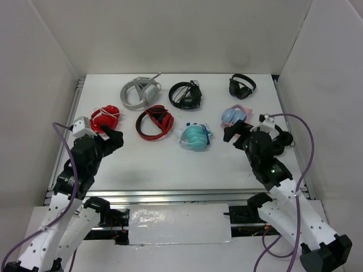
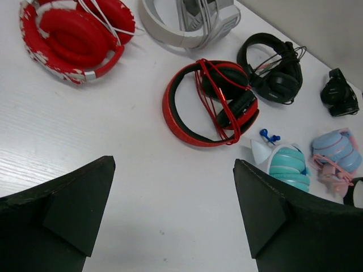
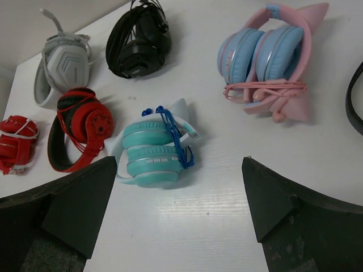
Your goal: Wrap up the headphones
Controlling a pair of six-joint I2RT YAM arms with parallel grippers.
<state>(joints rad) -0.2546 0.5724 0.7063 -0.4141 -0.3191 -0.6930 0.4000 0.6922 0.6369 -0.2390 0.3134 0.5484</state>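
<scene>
Both your arms reach forward well above the tabletop [image 1: 170,164]. Your left claw [image 1: 112,136] hangs with fingers spread apart, holding nothing; your right claw [image 1: 231,133] likewise. The headphones [image 1: 105,117] lie folded just beyond your left claw, a little to its left, white cable crossing the earcups.

Left wrist view: headphones [image 2: 74,34] and grey headset [image 2: 187,22] both cropped by top edge. Right wrist view: headphones run off left edge; black pair [image 3: 350,99] only a sliver at right edge.
</scene>
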